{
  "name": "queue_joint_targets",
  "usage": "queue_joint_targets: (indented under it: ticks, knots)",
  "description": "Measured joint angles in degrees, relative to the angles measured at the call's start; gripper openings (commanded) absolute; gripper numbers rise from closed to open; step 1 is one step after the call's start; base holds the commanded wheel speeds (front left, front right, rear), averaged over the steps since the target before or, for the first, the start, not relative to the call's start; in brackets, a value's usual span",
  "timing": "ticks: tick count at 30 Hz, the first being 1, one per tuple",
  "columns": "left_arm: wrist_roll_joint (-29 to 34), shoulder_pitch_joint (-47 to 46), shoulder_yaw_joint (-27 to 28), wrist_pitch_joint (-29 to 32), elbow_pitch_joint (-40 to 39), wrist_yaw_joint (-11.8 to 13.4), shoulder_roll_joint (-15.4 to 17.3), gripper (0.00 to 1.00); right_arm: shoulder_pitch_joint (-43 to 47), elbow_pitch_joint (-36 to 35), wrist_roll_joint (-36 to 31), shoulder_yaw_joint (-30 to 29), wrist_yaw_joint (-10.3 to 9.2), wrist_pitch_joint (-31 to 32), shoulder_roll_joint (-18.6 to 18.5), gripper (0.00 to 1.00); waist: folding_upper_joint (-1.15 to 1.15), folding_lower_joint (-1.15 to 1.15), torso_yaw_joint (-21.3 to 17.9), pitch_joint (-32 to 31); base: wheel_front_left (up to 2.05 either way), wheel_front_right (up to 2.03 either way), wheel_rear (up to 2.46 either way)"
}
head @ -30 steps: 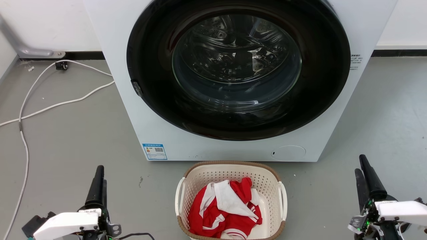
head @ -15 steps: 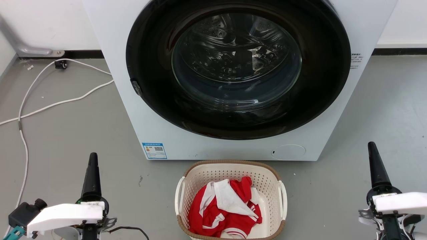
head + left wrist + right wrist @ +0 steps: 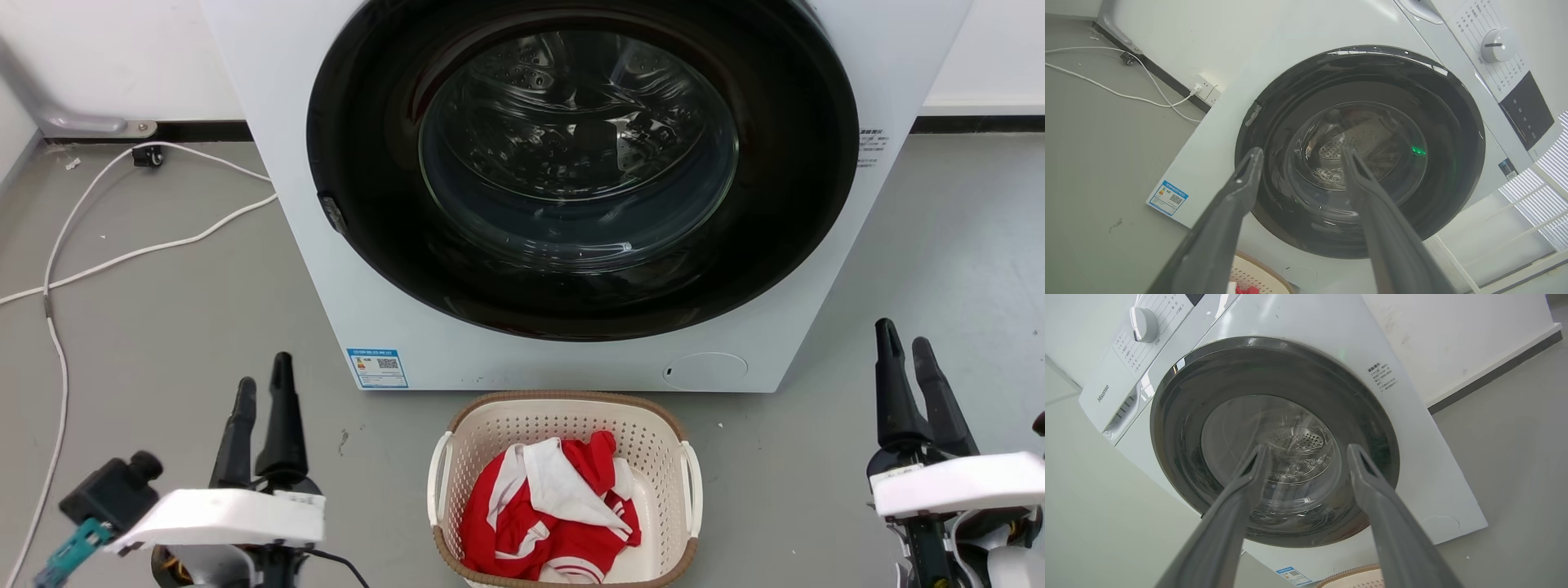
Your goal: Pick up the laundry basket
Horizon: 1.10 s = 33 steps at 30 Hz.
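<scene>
The laundry basket (image 3: 563, 416) stands on the grey floor just in front of the washing machine, cream with a brown rim and white side handles. Red and white clothes (image 3: 551, 510) lie inside it. My left gripper (image 3: 263, 382) is open well to the basket's left, fingers pointing up with nothing between them. My right gripper (image 3: 906, 345) is open far to the basket's right, also holding nothing. The left wrist view catches a slice of the basket (image 3: 1253, 275) at the bottom edge, below the open fingers (image 3: 1249, 171). In the right wrist view the basket's rim (image 3: 1355, 575) peeks in low.
A white front-loading washing machine (image 3: 367, 269) with a shut dark glass door (image 3: 580, 155) stands right behind the basket. White cables (image 3: 106, 261) run across the floor at the left. Grey floor (image 3: 939, 245) lies open on both sides.
Both arms have turned about their wrists, so each gripper now shows two parted fingers instead of one edge-on. Both grippers have risen slightly.
</scene>
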Motion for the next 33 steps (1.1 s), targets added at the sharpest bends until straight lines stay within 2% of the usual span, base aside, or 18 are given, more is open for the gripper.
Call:
queue_joint_targets:
  ticks: [6, 12, 17, 28, 33]
  knots:
    - [9.61, 0.0, -3.67, -0.99, -1.6, 0.54, 0.01, 1.0, 0.09, -0.92, -6.1, 0.46, 0.0, -1.07, 0.0, 1.0, 0.0, 0.0, -0.05, 0.11, 0.0, 0.0, 0.0]
    - [16.18, 0.0, -6.62, -1.94, -2.88, 1.71, 0.86, 1.0, 0.12, -1.47, -11.71, 0.92, 0.0, -2.08, 0.0, 1.0, 0.0, 0.0, -0.12, 0.21, 0.0, 0.0, 0.0]
    - [21.37, -0.03, -10.6, -2.65, -4.17, 5.14, 3.05, 1.0, 0.15, -1.8, -15.52, 1.04, 0.0, -2.82, -0.01, 1.0, 0.0, 0.0, -0.11, 0.32, 0.0, 0.0, 0.0]
    - [28.49, -1.29, -20.18, -4.25, -4.57, 13.04, 8.46, 1.0, 0.91, -0.91, -23.4, 1.48, 0.0, -4.37, -0.02, 1.0, 0.0, 0.0, -0.13, 0.13, 0.0, 0.0, 0.0]
    - [29.89, -1.86, -23.28, -4.93, -4.33, 15.28, 10.02, 1.0, 0.9, -1.05, -26.79, 1.43, 0.0, -5.1, -0.03, 1.0, 0.0, 0.0, -0.14, 0.08, 0.0, 0.0, 0.0]
